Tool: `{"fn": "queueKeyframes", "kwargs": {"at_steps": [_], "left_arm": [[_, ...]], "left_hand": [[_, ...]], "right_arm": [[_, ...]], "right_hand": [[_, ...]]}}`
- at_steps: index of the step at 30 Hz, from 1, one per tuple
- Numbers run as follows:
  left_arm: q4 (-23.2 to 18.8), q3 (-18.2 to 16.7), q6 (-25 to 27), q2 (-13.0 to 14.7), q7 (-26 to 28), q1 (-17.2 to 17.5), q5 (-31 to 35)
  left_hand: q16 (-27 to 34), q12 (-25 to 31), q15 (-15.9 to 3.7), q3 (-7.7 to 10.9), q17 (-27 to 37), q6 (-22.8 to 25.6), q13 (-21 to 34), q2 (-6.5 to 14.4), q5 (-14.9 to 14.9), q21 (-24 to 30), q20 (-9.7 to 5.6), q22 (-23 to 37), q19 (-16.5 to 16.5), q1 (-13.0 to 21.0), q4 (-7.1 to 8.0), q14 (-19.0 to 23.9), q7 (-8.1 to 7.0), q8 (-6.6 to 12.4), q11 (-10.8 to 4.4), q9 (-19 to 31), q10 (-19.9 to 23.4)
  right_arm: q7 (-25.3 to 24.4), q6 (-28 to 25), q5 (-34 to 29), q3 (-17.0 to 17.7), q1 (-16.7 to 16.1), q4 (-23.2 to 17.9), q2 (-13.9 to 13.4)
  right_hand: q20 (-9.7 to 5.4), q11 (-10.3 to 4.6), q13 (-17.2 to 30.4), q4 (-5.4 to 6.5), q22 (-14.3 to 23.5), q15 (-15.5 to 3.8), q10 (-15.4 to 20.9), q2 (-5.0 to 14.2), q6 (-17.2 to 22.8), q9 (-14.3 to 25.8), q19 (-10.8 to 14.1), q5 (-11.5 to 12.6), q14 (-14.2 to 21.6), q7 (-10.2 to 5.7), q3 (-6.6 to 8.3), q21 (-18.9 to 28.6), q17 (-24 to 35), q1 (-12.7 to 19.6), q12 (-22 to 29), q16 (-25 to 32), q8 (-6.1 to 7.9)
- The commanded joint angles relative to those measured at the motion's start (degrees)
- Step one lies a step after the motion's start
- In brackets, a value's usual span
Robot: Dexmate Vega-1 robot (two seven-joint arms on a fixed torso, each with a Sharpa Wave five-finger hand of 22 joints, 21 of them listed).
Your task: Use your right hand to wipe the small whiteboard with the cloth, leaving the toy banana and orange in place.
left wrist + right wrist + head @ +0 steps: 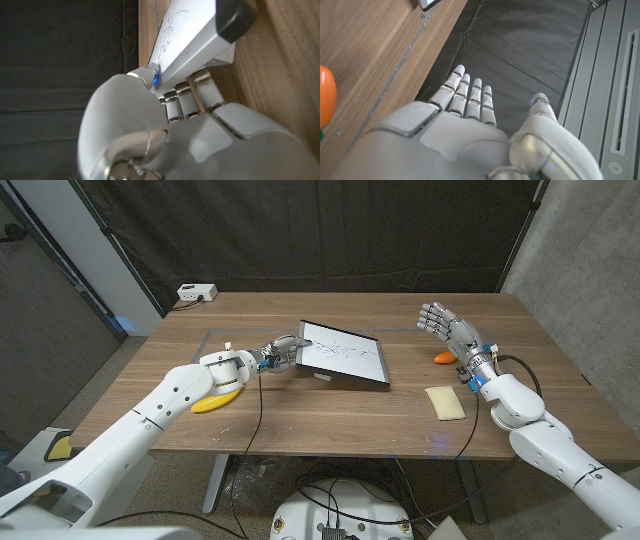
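On table, left hand point(283, 348) grips whiteboard point(345, 353)

A matt wooden table point(330, 405) carries a smooth, glossy whiteboard point(345, 354) and a soft pale cloth point(445, 402).

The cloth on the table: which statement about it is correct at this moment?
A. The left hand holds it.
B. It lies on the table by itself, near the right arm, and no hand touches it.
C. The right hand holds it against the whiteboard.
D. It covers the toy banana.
B: in the head view the cloth lies alone on the table, while the right hand is raised with its fingers spread, holding nothing.
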Motion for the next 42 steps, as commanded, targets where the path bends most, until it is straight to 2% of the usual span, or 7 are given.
{"fn": "queueKeyframes", "kwargs": {"at_steps": [1,6,17,27,30,36,42], "left_arm": [[1.1,0.29,-3.5,-0.89,-2.88,1.41,2.41],[0.75,-0.05,-3.95,-0.98,-2.73,2.03,2.57],[1.16,-0.17,-5.38,-1.88,-3.06,2.14,3.52],[1.53,0.83,-3.75,-3.25,-2.28,0.53,2.8],[1.8,0.98,-3.23,-3.22,-2.71,0.02,2.62],[1.13,0.67,-3.62,-4.15,-0.96,-0.24,2.49],[-0.47,0.36,-3.94,-4.15,0.88,0.2,2.82]], "left_hand": [[-0.39,0.07,-0.5,0.86,0.09,0.74,0.11,0.04,-0.02,0.1,-0.58,0.24,0.31,-0.08,0.19,0.81,1.97,-0.2,-1.14,0.17,1.05],[-0.46,-0.05,-0.44,1.04,0.08,1.13,0.13,0.02,-0.04,0.1,-0.73,0.25,0.45,-0.19,0.32,1.08,1.97,-0.18,-1.24,0.18,1.12],[-1.03,-0.41,-0.39,1.53,0.09,1.43,0.17,-0.01,-0.08,-0.2,-0.76,0.28,0.03,-0.45,0.61,0.69,1.89,-0.42,-1.32,0.2,1.15],[-1.08,-0.49,-0.5,1.93,0.09,2.15,0.19,-0.12,-0.04,-0.16,-0.89,0.28,0.42,-0.6,0.73,1.36,1.77,-0.42,-1.49,0.2,1.68],[-1.33,-0.71,-0.44,2.1,0.08,2.09,0.2,-0.17,-0.02,-0.28,-0.79,0.28,0.25,-0.66,0.75,1.02,1.73,-0.56,-1.38,0.2,1.42],[-1.68,-1.05,-0.14,2.45,0.09,1.83,0.21,-0.23,0.02,-0.47,-0.72,0.29,0.0,-0.73,0.77,0.67,1.76,-0.9,-1.14,0.19,1.14],[-1.65,-1.09,-0.2,2.63,0.1,1.97,0.22,-0.25,0.04,-0.45,-0.74,0.29,0.17,-0.77,0.78,0.99,1.82,-0.97,-1.19,0.19,1.32]], "right_arm": [[-3.07,1.6,-6.26,3.39,-4.31,-3.01,-3.48],[-4.95,4.64,-9.65,4.6,-5.66,-2.73,-2.71],[-9.72,9.01,-16.38,8.0,-8.77,-2.12,-0.17],[-10.87,10.56,-25.63,12.69,-11.3,-2.15,-2.25],[-10.52,11.47,-26.12,13.28,-11.39,-1.54,-2.08],[-12.12,15.27,-32.0,15.41,-11.92,0.13,-1.3],[-14.98,18.63,-40.41,17.81,-12.25,1.0,0.04]], "right_hand": [[-0.05,-0.77,0.11,-0.09,0.16,-0.18,0.59,-0.02,0.64,0.35,1.29,0.25,1.07,-1.15,0.83,0.2,0.0,1.93,0.06,-0.21,0.46],[0.01,-1.5,0.1,-0.22,0.15,-0.27,1.55,-0.19,1.49,0.37,1.94,0.29,1.89,-2.04,1.21,0.23,-0.01,3.47,0.21,-0.22,0.6],[-0.32,-2.39,0.08,-0.33,0.13,-1.12,2.47,-0.83,2.18,0.38,3.36,0.26,3.03,-2.68,1.52,0.46,-0.04,5.49,0.24,-0.29,0.56],[-0.86,-3.76,0.04,-0.18,0.14,-1.99,5.34,-2.48,4.66,0.37,6.1,-0.03,6.06,-4.14,1.53,0.96,-0.04,8.4,0.74,-0.05,0.9],[-0.95,-4.06,0.03,-0.17,0.15,-1.96,5.87,-2.61,5.08,0.38,6.29,-0.06,6.23,-4.33,1.57,0.95,-0.04,8.9,0.84,-0.13,0.97],[-1.09,-4.56,0.03,-0.11,0.16,-2.32,6.3,-2.8,5.61,0.39,6.47,-0.12,6.48,-4.7,1.58,0.91,-0.02,9.47,0.86,-0.2,1.04],[-1.26,-5.17,0.02,-0.01,0.17,-2.51,6.4,-2.88,5.86,0.4,6.61,-0.14,6.62,-4.95,1.57,0.86,0.02,9.91,0.76,-0.27,1.03]]}}
